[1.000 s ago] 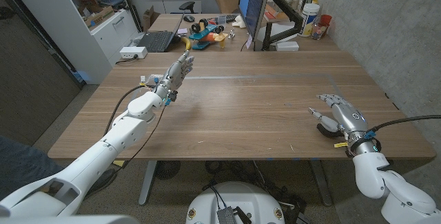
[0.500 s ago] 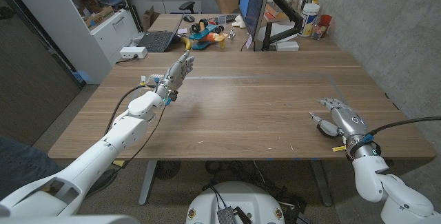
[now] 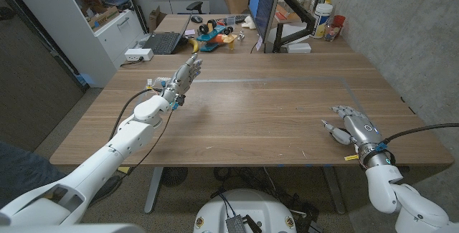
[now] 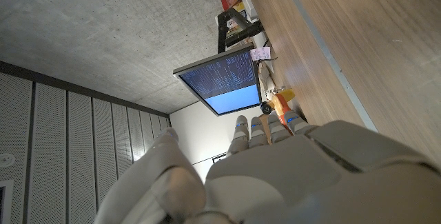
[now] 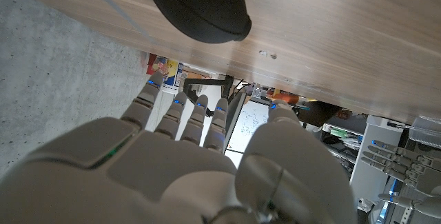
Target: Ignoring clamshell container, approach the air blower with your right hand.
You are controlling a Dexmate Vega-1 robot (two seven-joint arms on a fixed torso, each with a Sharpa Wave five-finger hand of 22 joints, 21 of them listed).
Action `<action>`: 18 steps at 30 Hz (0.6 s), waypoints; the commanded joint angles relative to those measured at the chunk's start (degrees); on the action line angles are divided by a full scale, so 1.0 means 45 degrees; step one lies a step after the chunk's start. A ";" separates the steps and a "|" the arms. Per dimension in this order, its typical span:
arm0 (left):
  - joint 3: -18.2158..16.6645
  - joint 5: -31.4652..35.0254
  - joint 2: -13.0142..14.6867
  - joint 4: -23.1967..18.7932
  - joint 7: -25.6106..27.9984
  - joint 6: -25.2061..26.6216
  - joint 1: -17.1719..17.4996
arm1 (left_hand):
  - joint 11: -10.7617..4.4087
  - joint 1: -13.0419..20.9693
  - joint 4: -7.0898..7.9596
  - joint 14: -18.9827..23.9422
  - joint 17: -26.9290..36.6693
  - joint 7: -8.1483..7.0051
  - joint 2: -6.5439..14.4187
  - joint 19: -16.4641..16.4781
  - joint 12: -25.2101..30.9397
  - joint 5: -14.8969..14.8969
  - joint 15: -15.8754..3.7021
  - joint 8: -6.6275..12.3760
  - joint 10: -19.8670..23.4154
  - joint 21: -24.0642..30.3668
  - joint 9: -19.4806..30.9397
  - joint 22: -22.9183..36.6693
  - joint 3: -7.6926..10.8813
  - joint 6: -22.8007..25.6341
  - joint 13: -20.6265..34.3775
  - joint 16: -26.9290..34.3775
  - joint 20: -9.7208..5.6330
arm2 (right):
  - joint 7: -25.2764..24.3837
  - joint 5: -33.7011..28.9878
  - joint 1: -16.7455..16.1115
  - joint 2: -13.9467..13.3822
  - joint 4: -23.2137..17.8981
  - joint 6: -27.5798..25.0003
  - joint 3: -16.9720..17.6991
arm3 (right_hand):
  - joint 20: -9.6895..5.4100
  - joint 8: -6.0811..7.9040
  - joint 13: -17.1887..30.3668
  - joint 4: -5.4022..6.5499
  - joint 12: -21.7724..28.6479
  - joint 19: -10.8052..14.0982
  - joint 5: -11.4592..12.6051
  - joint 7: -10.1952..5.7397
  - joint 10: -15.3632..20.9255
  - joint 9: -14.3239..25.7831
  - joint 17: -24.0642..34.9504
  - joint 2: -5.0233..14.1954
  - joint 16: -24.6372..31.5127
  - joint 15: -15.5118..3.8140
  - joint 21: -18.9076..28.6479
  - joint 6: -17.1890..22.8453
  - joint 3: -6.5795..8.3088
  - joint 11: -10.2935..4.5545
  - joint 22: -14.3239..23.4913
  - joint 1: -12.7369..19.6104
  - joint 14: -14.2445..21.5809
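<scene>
While the left hand (image 3: 185, 75) stays where it was, raised over the far left part of the table (image 3: 258, 111) with its fingers straight and nothing in them, the change is all on the right. Over the last second the right hand (image 3: 353, 125) has slid a little along the table's right edge toward the robot and sunk lower, so its back now covers more of the dark rounded thing under it, which I take to be the blower (image 3: 338, 135). That blower lies on the wood near the right front corner, its black bulb partly showing from under the thumb side of the hand in the head view. The right wrist view shows the same bulb on the table beneath the palm, apart from the fingers. The right hand's fingers are spread and hold nothing. I judge the approach nearly done: the hand hovers just over the blower, and whether it touches cannot be told. What remains looks like a small settling move at most.
</scene>
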 commanded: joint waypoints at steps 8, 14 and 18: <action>-0.0056 0.0048 0.0238 -0.0538 0.0288 0.0196 0.0376 | 0.0056 0.0070 -0.0059 -0.0082 0.0022 0.0053 0.0166 -0.0396 -0.0010 -0.0080 0.0017 -0.0024 0.0004 -0.0115 0.0075 0.0035 0.0019 0.0086 0.0056 0.0003 0.0076 | -0.0312 0.0110 0.0445 -0.0386 0.0342 -0.0425 -0.0936 | 0.0025 0.0005 0.0064 -0.0108 0.0009 0.0116 0.0067 -0.0108 -0.0025 0.0015 0.0003 0.0052 -0.0024 0.0099 -0.0086 0.0076 0.0033 -0.0016 0.0071 -0.0104 0.0097; -0.0074 0.0031 0.0302 -0.0638 0.0294 0.0182 0.0527 | 0.0036 0.0068 -0.0065 -0.0093 0.0022 0.0053 0.0176 -0.0399 -0.0012 -0.0083 0.0021 -0.0026 0.0004 -0.0145 0.0075 0.0036 0.0018 0.0084 0.0057 -0.0001 0.0087 | -0.0490 0.0237 0.0336 -0.0553 0.0255 -0.0453 -0.0987 | 0.0024 0.0001 0.0066 -0.0109 0.0013 0.0129 0.0071 -0.0110 -0.0017 0.0016 0.0003 0.0063 -0.0019 0.0101 -0.0104 0.0072 0.0036 -0.0014 0.0072 -0.0108 0.0109; -0.0108 -0.0012 0.0329 -0.0735 0.0322 0.0148 0.0668 | 0.0052 0.0066 -0.0069 -0.0099 0.0022 0.0045 0.0183 -0.0401 -0.0013 -0.0085 0.0013 -0.0029 0.0007 -0.0164 0.0076 0.0037 0.0017 0.0079 0.0057 -0.0004 0.0100 | -0.0550 0.0272 0.0259 -0.0659 0.0144 -0.0561 -0.1006 | 0.0031 -0.0004 0.0068 -0.0111 0.0014 0.0142 0.0074 -0.0102 -0.0016 0.0016 0.0004 0.0070 -0.0010 0.0101 -0.0121 0.0063 0.0038 -0.0006 0.0072 -0.0112 0.0132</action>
